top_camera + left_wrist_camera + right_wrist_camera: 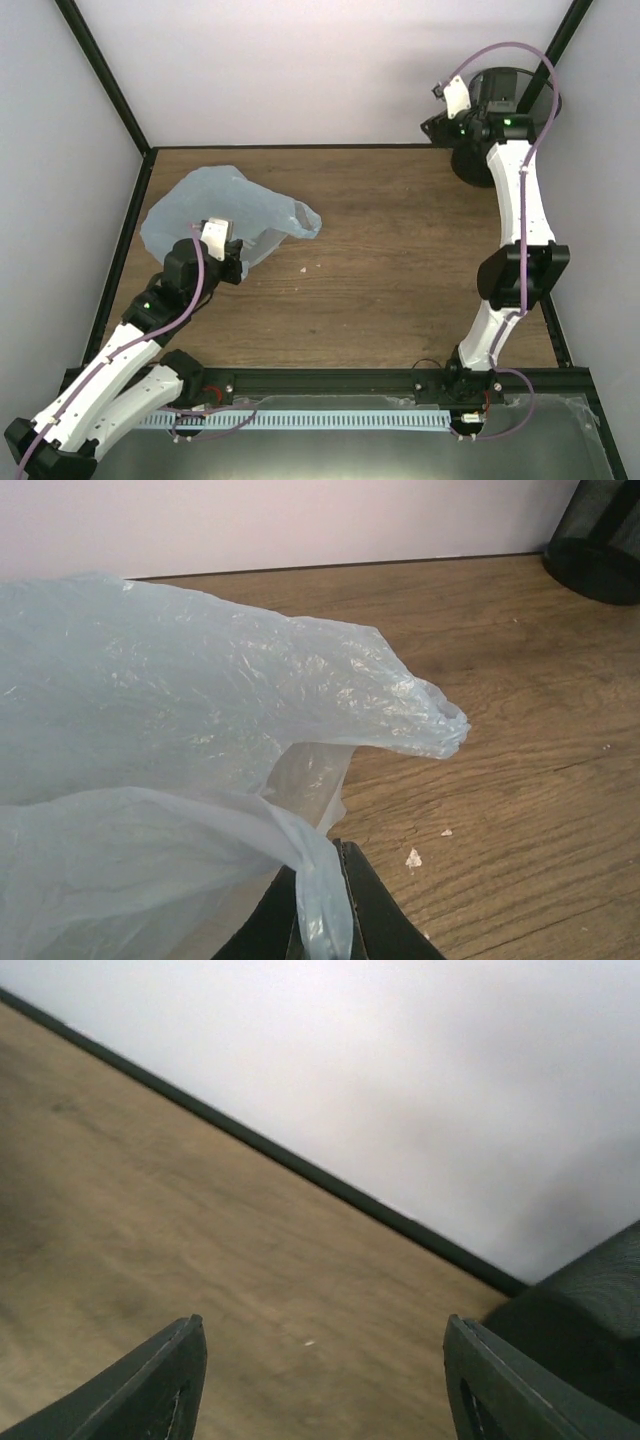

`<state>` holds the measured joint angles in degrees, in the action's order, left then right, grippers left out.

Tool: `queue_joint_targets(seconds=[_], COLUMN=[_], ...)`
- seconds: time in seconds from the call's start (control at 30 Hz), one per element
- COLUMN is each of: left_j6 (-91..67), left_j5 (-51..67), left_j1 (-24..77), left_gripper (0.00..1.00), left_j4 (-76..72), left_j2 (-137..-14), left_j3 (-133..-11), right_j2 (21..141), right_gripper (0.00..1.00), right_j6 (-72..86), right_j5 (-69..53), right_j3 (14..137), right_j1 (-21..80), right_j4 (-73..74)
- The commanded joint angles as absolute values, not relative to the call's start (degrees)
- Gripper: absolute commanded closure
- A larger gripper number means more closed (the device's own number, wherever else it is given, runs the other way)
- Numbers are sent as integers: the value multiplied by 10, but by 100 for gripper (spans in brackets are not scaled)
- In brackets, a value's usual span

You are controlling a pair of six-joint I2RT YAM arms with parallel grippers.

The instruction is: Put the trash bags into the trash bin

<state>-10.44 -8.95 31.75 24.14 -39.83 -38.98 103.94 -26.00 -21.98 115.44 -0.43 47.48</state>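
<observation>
While the left gripper (pixel 322 920) pinches a fold of the trash bag (pixel 215 205) at the left of the table (pixel 400 280), it should lift high so loose plastic clears the rim. The right gripper (pixel 322 1360), fingers apart beside the trash bin (pixel 600 535) at far right, could steady it.

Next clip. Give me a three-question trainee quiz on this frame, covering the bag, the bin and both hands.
1. Which hand grips the light-blue plastic bag? A) left B) right C) neither
2. Fill in: the right hand, close to the black wire-mesh bin, has its jaws ___.
3. True or false: the bag already lies inside the bin.
Key: 1 A, the left hand; 2 open; 3 false.
</observation>
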Motion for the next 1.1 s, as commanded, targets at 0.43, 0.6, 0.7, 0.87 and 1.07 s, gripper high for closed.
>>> queue_joint_targets(seconds=[0.43, 0.6, 0.7, 0.87, 1.07], left_j6=[-105, -104, -104, -104, -102], left_j5=[-89, -88, -85, -82, -81], left_j1=[317, 317, 317, 317, 317], left_gripper=[96, 96, 96, 96, 96], left_j4=[238, 237, 236, 236, 234], left_j2=[-381, -378, -378, -378, -374], left_j3=[-390, -389, -389, -388, -387], right_j2=[1199, 1220, 1231, 1245, 1257], right_gripper=[16, 15, 15, 15, 17], right_j6=[-326, -329, -329, -330, -344], right_j5=[-49, -32, -31, -29, -54], right_j3=[1342, 1350, 1357, 1365, 1371], right_j1=[-47, -50, -55, -67, -86], right_j4=[442, 423, 416, 414, 424])
